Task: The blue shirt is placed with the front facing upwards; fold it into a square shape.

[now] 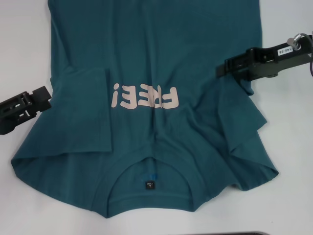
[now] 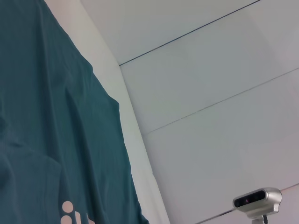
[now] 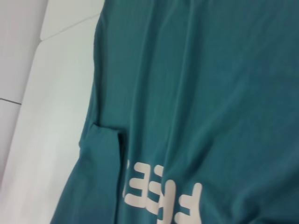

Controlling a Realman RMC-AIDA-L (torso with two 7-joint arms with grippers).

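1. The dark teal-blue cotton short-sleeved shirt point(image 1: 156, 98) lies front up on the white surface point(image 1: 24, 49), its ribbed round collar point(image 1: 149, 188) nearest me and the pale pink "FREE!" lettering point(image 1: 144, 96) reading upside down from my head.
2. Both sleeves are folded in over the body, with creases on my right side.
3. My left pincer point(image 1: 46, 93) hangs at the shirt's left edge; I cannot tell whether it is spread.
4. My right pincer point(image 1: 222, 67) hovers over the right side; its state is equally unclear.

"FREE!" lettering point(image 1: 145, 96) on blue shirt point(image 1: 146, 44)
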